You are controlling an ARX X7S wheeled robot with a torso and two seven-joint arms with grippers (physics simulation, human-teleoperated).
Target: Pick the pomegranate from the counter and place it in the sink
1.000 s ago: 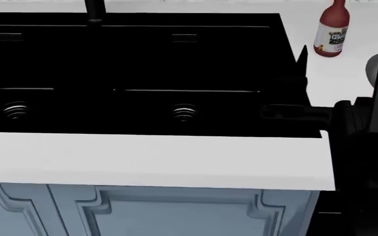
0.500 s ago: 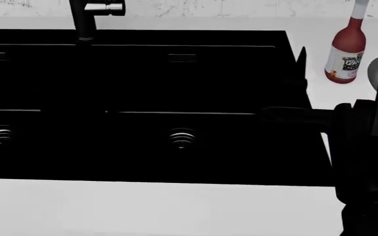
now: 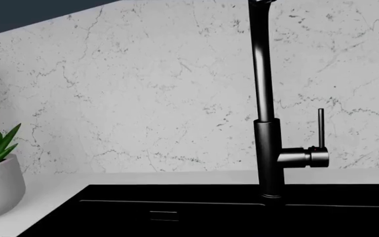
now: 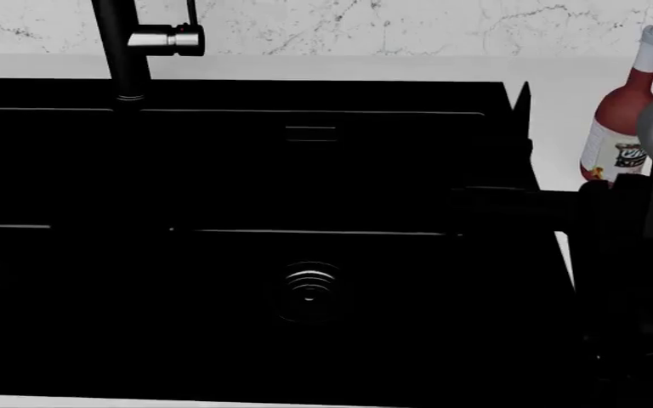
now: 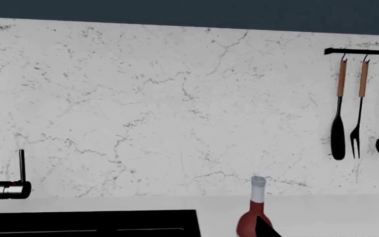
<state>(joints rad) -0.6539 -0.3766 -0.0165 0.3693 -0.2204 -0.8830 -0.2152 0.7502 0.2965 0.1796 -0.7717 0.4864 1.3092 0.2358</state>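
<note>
— Head view: black double-basin sink [image 4: 247, 170] fills the frame, faucet [image 4: 116, 51] at its back rim, white bench [image 4: 553, 93] to the right.
— Pomegranate?
— The red bottle. It stands on the bench beside the right arm [image 4: 621, 255].
— Tools?
— Right tool's jaws: cannot tell, dark on dark. Left tool out of frame.

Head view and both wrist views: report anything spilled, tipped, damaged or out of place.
Nothing stands out. The red bottle stands upright on the counter, and the sink looks dry and undamaged. The pomegranate is that bottle.
</note>
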